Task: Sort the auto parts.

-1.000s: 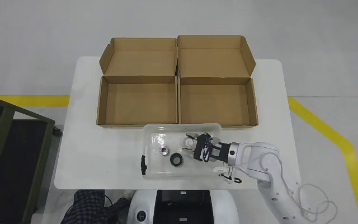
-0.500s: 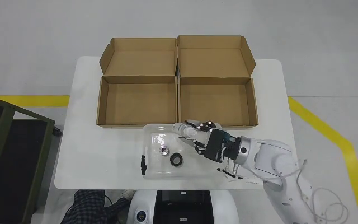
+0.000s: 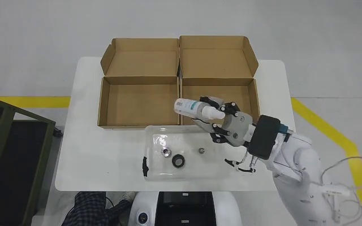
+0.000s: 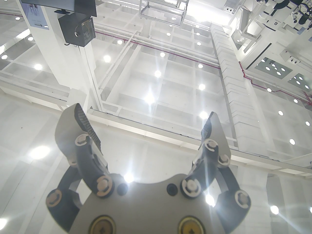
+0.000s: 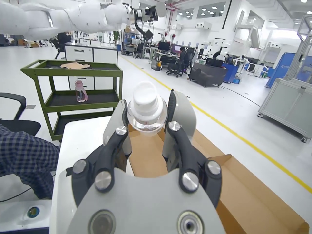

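The right claw (image 3: 212, 116) clamps the bottle (image 3: 186, 105) near its cap, above the right box's (image 3: 233, 105) front-left corner. Its long body overhangs, so it may pivot loose. The left claw (image 4: 146, 132) gapes wide.

The top camera looks straight down on the table (image 3: 85, 141) from above the arms. The left wrist camera faces the ceiling (image 4: 170, 74) past the left gripper (image 4: 143, 113). The right wrist camera, close behind the right gripper (image 5: 147, 108) and bottle (image 5: 146, 101), looks level across the hall, sharing the cardboard boxes (image 3: 218, 104) and green cart (image 3: 22, 152) with the top view.
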Motion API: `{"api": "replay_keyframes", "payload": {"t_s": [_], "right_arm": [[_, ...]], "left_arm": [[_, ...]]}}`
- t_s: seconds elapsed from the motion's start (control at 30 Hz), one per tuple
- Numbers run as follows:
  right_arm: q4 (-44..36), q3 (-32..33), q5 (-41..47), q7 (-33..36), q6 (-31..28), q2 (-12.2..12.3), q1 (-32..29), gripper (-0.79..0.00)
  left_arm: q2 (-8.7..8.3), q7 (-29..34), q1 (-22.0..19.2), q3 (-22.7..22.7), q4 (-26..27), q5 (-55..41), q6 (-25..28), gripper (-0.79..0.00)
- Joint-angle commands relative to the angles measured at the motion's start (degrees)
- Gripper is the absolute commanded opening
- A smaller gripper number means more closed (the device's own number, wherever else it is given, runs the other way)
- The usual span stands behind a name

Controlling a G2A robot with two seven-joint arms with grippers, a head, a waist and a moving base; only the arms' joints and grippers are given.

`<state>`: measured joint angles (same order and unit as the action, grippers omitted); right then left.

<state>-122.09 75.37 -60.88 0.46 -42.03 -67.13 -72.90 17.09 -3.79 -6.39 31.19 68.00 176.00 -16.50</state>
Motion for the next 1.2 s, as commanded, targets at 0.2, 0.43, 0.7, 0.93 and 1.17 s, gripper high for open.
{"api": "replay_keyframes", "payload": {"t_s": [0.2, 0.43, 0.7, 0.93, 1.17], "right_arm": [[-0.6, 0.32, 3.69, -2.22, -0.53, -0.04, 2.22, -0.785], [-0.78, 0.45, 3.99, -5.44, 0.99, -0.2, 2.39, -0.785], [-0.72, 0.98, 3.95, -7.25, 2.76, -0.28, 1.94, -0.785], [-0.04, 0.9, 3.82, -7.78, 2.48, -0.28, 1.87, -0.785], [1.28, -0.27, 1.98, -6.7, 1.87, -0.29, 2.66, -0.785]], "left_arm": [[0.0, 0.0, 0.0, 0.0, 0.0, 0.0, 0.0, 0.0], [0.0, 0.0, 0.0, 0.0, 0.0, 0.0, 0.0, 0.0], [0.0, 0.0, 0.0, 0.0, 0.0, 0.0, 0.0, 0.0], [0.0, 0.0, 0.0, 0.0, 0.0, 0.0, 0.0, 0.0], [0.0, 0.0, 0.0, 0.0, 0.0, 0.0, 0.0, 0.0]]}}
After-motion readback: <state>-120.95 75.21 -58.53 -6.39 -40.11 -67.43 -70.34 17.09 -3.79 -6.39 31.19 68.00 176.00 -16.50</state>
